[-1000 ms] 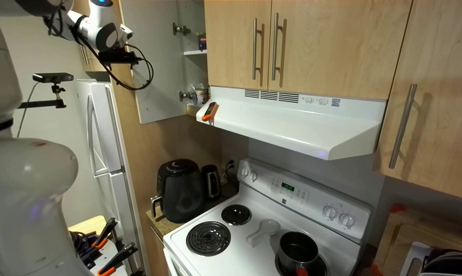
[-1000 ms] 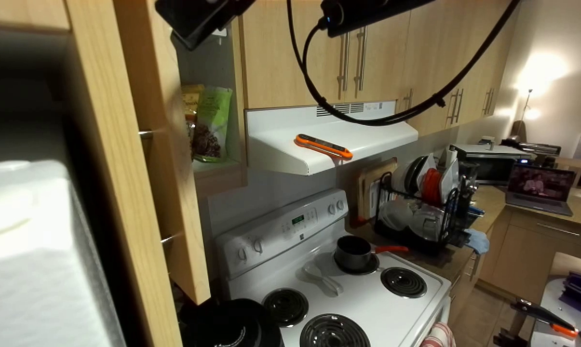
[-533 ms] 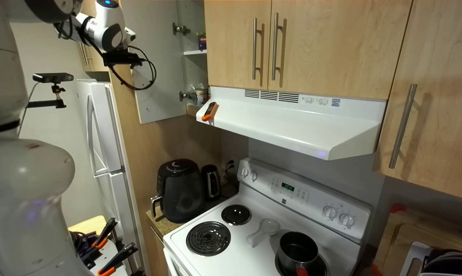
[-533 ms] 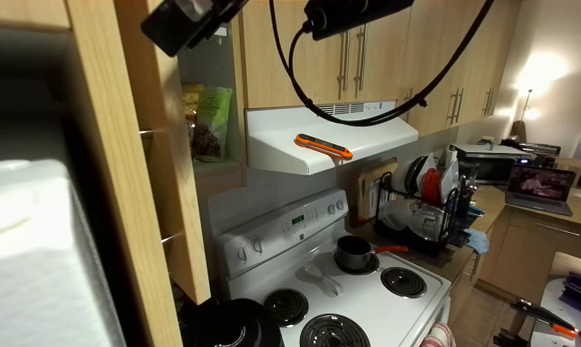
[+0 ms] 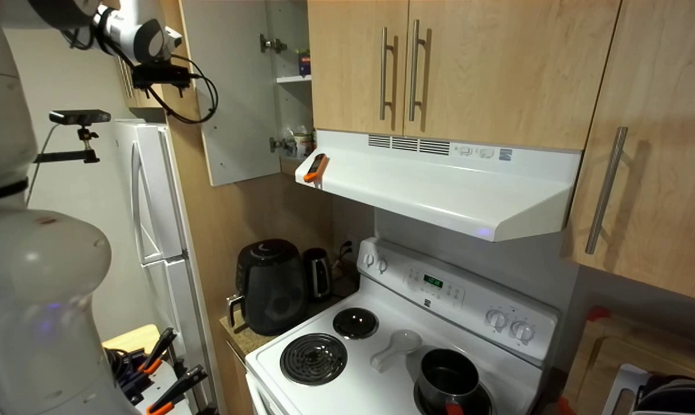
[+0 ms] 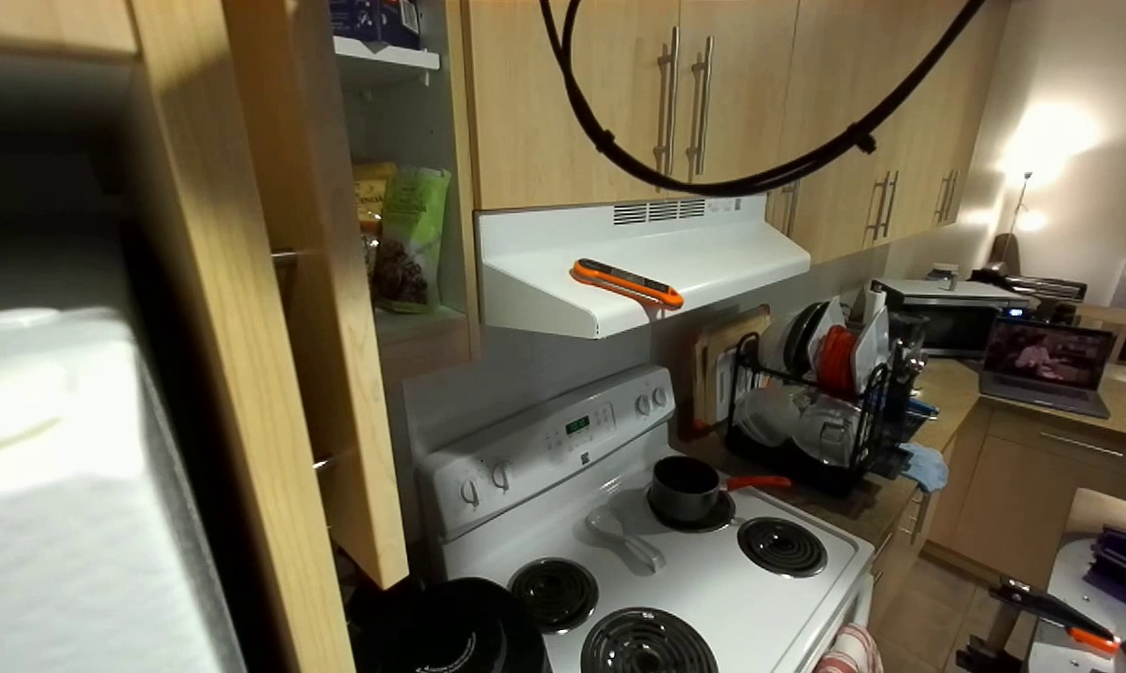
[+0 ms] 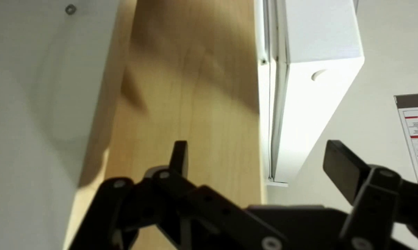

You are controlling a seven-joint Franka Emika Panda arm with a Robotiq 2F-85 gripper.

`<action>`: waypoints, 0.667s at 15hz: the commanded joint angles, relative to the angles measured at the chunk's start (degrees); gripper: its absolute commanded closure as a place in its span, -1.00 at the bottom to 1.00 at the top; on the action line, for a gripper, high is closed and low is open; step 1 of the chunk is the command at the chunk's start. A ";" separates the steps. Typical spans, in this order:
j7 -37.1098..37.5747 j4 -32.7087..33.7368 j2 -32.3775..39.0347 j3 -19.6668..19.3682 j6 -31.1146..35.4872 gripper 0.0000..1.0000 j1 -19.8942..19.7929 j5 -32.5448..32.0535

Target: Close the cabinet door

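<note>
Grey-faced w/ a light-wood edge, the cab. door (image 7: 32, 114) stands open, just L of the gripper (image 7: 259, 158) in the wrist view; can't tell if any part of the two touches. Fingers (image 7: 344, 170) are spread wide: L one shows against a plain wood panel (image 7: 202, 135), R one against a pale wall (image 7: 373, 114), w/ the white fridge (image 7: 320, 100) farther off btwn them. In an exterior view the gripper is hard to make out, high up next to the door's free edge; hinges (image 5: 273, 44) are R of it, & past them a sm. purple box (image 5: 304, 63) on a white shelf (image 5: 293, 79) inside the open cabinet (image 5: 290, 106). Black cable loop (image 6: 712, 190), seen in both exterior views, hangs close by it. Air fryer (image 5: 272, 288) stands well below it; stove (image 5: 359, 395) is lower & farther R, w/ a dark pot (image 5: 448, 377) on it. Range hood (image 5: 434, 184) is also R & lower, w/ an orange-&-black gadget (image 5: 316, 167) at its end nearest the gripper.
</note>
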 commanded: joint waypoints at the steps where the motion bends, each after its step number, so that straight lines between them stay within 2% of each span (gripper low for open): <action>1: 2.81 -1.17 -3.25 1.08 -0.73 -1.00 -0.75 -1.66; 5: 4.68 -1.68 -4.37 0.78 -0.52 -1.00 -0.93 -4.43; 10: 9.75 -2.23 -4.08 0.13 -0.31 -1.00 -1.41 -13.61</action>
